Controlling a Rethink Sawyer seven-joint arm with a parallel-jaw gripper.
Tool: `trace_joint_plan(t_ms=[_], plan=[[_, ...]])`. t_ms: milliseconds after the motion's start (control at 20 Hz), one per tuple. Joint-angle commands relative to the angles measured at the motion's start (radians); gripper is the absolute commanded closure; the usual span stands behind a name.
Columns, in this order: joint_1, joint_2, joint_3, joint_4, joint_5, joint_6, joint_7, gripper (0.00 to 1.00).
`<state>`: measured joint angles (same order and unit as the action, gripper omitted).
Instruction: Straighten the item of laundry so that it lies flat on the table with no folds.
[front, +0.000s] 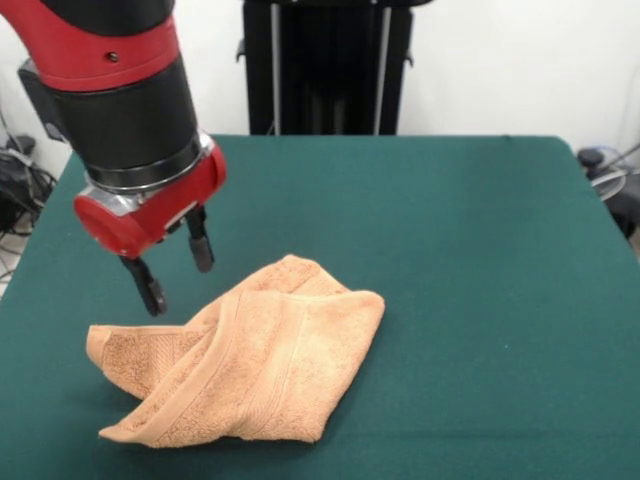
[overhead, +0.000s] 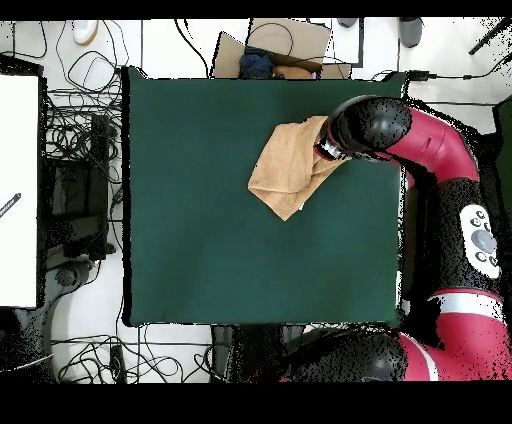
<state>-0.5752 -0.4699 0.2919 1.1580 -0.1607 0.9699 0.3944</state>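
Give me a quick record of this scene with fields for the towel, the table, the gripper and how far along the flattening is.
towel: orange-tan terry towel, folded over itself in a rumpled heap, band stripe visible along one edge
table: dark green cloth-covered table, towel lies toward one side of it
gripper: gripper open, empty, above the towel's edge, not touching it as far as the front view shows
arm: red and black arm reaches over the table's side in the overhead view
progress: towel not yet flat, folds remain

towel (front: 245, 370) folded on table (front: 480, 260), near front-left; fingers (front: 151, 287) open just above it.
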Motion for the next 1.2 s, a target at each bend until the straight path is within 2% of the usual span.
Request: trace_joint_plan(t_ms=[50, 400, 950, 1200], plan=[[0.025, -0.012, -0.026, 0.188, 0.038, -0.076, 0.325, 0.0], [0.031, -0.011, -0.024, 0.22, 0.081, -0.056, 0.336, 0.0], [0.055, -0.011, -0.052, 0.241, 0.025, -0.225, 0.353, 0.0], [0.063, -0.01, -0.065, 0.24, 0.026, -0.262, 0.347, 0.0]])
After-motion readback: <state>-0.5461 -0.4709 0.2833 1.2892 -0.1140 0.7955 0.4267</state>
